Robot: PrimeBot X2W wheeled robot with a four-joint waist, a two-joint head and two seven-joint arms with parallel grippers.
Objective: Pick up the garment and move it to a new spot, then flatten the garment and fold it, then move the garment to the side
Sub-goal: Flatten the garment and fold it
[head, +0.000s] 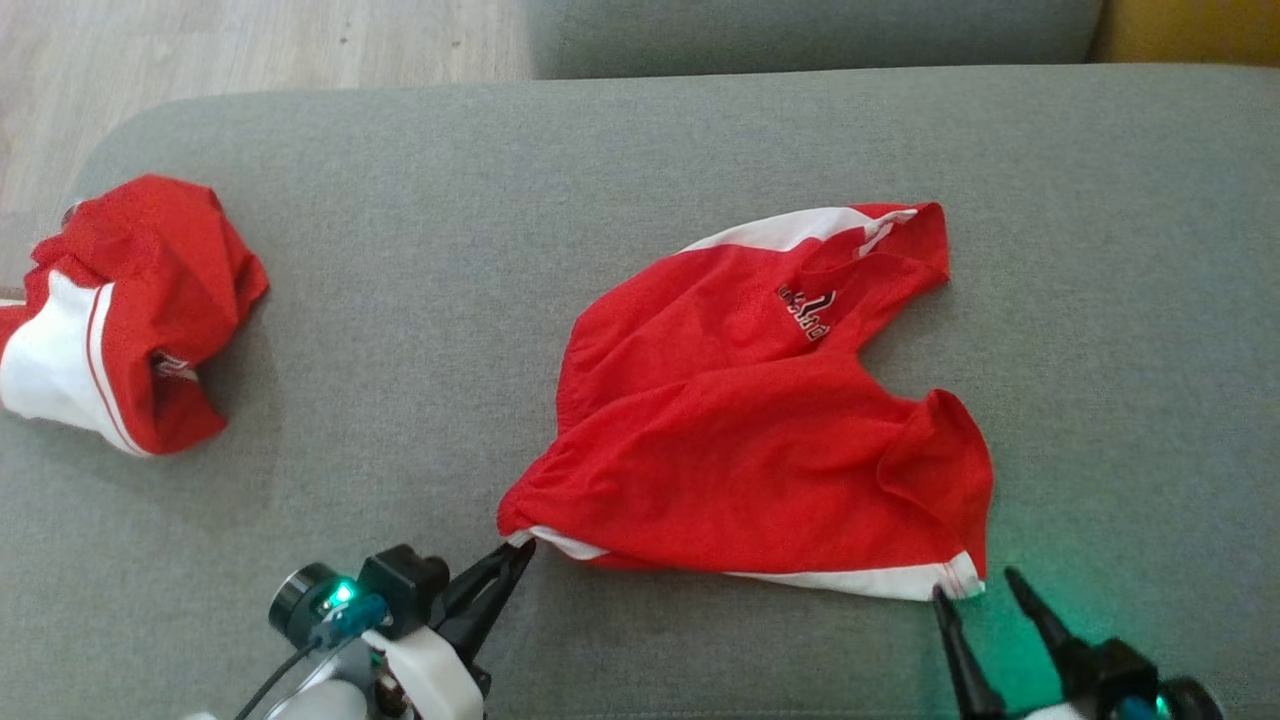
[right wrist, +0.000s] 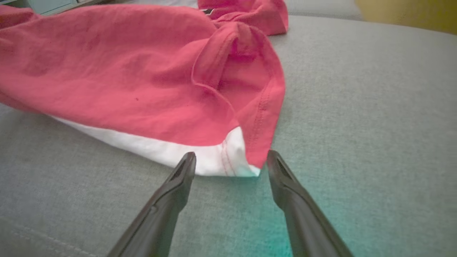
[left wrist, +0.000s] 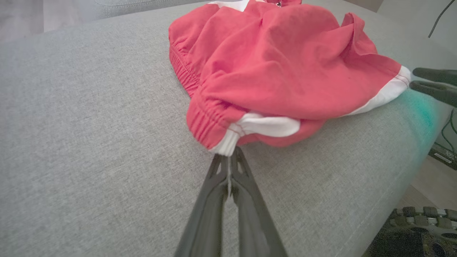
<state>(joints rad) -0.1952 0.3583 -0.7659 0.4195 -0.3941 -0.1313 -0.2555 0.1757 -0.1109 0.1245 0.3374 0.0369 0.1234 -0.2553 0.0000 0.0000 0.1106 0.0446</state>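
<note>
A wide grey sofa seat [head: 640, 150] is my work surface, with pale wood floor [head: 250, 40] past its far left corner. Right of centre lie the red shorts [head: 740, 440] I am working on, partly spread but rumpled, with one leg folded back on itself and white trim along the near edge. A second red and white garment [head: 120, 310] sits crumpled at the far left, well apart, out of the way.

My left gripper [head: 515, 555] has its fingers pressed together on the near left corner of the shorts, pinching the white trim beside the gathered waistband. I judge this grip anchors that corner for pulling the cloth flat. My right gripper [head: 975, 582] is spread, its two fingertips straddling the near right hem corner without clamping it. It sits there, I think, to take the matching corner, so both arms can stretch the near edge taut.
</note>
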